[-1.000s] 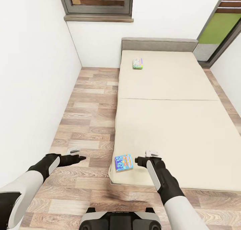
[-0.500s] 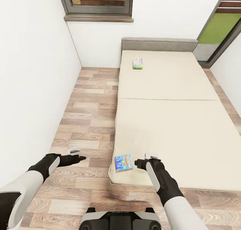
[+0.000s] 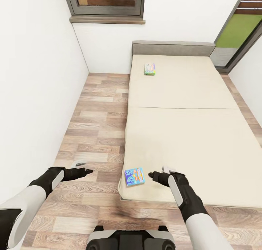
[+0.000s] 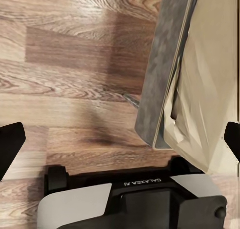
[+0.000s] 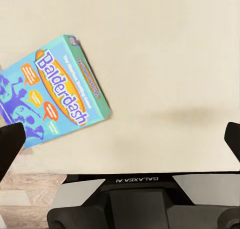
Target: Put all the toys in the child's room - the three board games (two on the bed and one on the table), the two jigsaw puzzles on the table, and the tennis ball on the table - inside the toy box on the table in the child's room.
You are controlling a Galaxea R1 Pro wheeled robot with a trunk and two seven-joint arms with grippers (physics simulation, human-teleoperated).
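head view: right tool (image 3: 162,171) shifted right

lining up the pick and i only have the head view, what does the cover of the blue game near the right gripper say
Observer: The right wrist view reads "Balderdash" on the blue board game, in white-edged blue letters on an orange band.
Operator: is the right gripper open
Observer: Yes. In the right wrist view the right gripper has its fingertips spread to the two sides of the picture, with bare mattress between them and the game off toward one fingertip.
Operator: and the left one
Observer: The left gripper is open too, looking down at the wood floor beside the corner of the bed.
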